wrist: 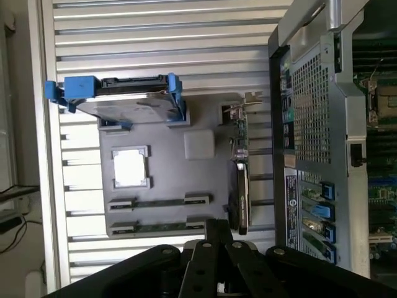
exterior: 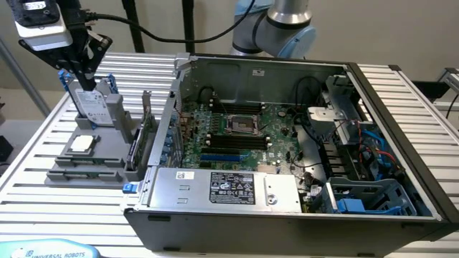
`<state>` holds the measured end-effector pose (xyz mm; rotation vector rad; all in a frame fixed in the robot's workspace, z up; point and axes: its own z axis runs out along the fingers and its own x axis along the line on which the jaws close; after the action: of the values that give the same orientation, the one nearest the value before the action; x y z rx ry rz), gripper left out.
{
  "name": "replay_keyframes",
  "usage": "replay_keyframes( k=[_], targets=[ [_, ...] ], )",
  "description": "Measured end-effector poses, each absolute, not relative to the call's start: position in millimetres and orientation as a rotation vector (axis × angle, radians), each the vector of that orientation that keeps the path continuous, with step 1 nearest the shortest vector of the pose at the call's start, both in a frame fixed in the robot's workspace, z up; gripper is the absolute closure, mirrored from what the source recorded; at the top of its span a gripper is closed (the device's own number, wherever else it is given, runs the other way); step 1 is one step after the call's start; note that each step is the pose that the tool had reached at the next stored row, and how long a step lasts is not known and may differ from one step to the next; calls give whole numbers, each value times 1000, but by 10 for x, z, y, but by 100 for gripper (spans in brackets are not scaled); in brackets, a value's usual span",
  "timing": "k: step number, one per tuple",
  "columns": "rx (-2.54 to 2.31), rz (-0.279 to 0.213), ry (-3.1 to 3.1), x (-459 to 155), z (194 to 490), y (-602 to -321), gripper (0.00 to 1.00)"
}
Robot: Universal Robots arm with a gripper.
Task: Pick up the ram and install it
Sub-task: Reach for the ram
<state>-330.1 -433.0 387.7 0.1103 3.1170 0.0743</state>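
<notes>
Observe that the claw [exterior: 87, 83] is shut and holds nothing; it hangs directly over the hard drive [exterior: 93, 105]; the ram [exterior: 83, 174] lies well below the claw, slotted flat in the grey holder [exterior: 104, 144].

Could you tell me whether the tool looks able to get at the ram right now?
Probably yes: the ram lies uncovered in the grey holder, with nothing above it. The shut tool hangs above that holder, with open air between them.
</notes>
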Motion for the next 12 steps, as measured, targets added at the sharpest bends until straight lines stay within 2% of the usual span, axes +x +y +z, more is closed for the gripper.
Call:
replay_keyframes(
  k=[12],
  targets=[
    [111, 73, 3119, -3677, 3804, -4509, 89]
  ],
)
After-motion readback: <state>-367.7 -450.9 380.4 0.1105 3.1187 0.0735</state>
